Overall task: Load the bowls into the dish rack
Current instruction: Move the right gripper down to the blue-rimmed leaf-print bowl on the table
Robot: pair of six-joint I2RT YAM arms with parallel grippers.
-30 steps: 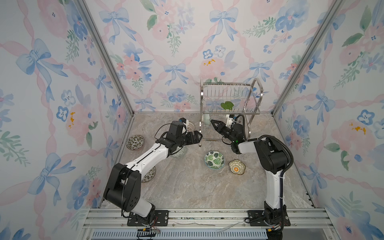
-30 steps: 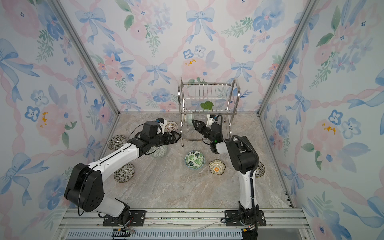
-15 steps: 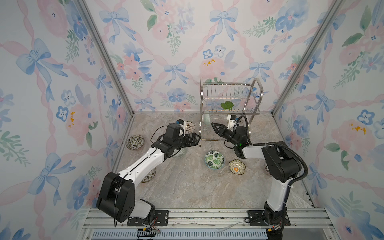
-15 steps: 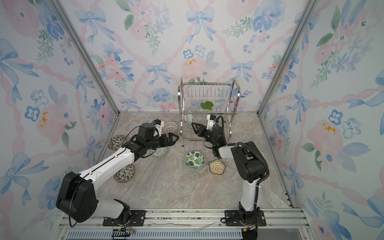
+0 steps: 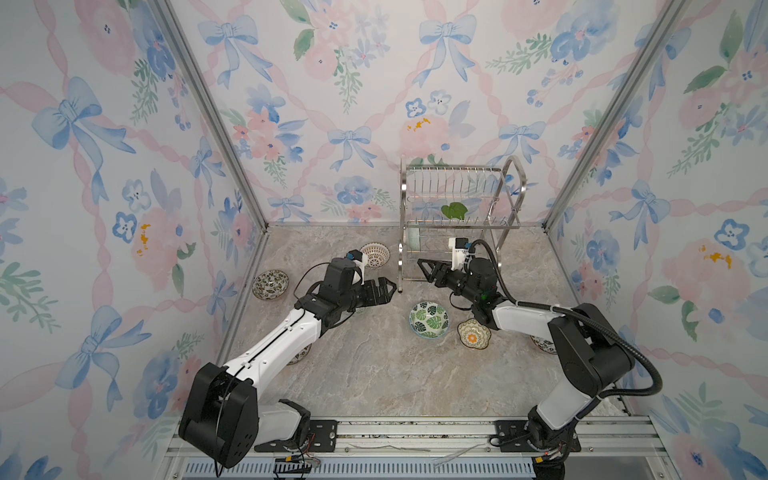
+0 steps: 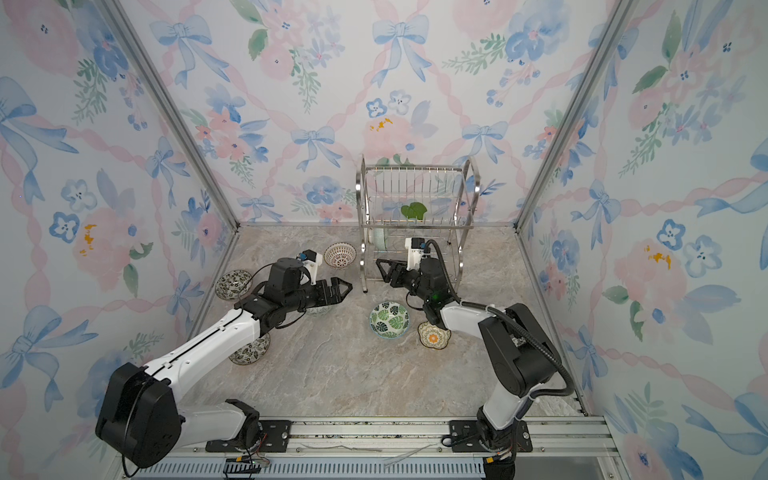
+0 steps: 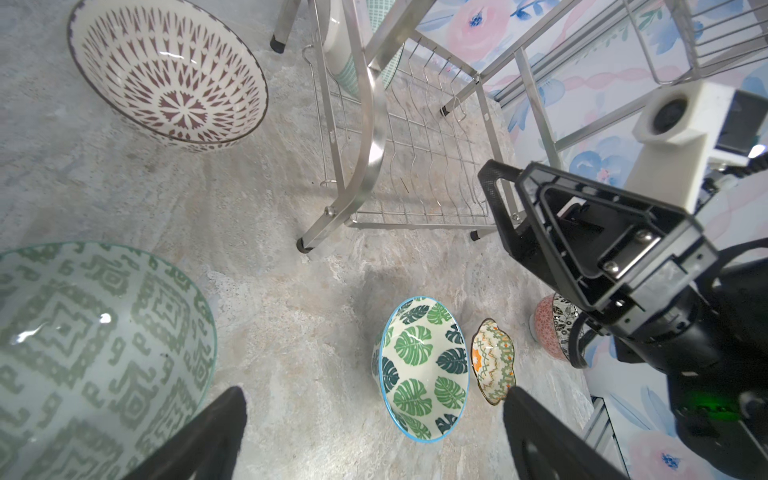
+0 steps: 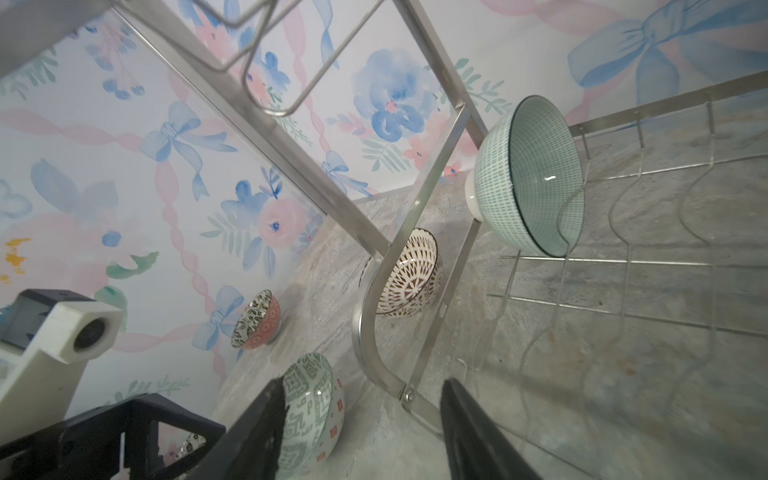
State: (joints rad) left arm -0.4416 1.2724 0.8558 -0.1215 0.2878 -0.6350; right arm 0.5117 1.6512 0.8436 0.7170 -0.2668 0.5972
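Note:
The dish rack stands at the back, and a mint bowl sits on edge in its lower tier. My right gripper hangs open and empty just in front of the rack's left foot. Facing it from the left, my left gripper is wide open and empty, above a green geometric bowl. A leaf bowl and a scalloped yellow-orange bowl lie on the table between the arms.
A brown lattice bowl sits left of the rack and a dark floral bowl by the left wall. The left arm partly hides another bowl. One more bowl lies behind the right arm.
My right gripper has opened wider and dropped back a little from the rack. The left gripper has drawn back slightly toward the front, still open.

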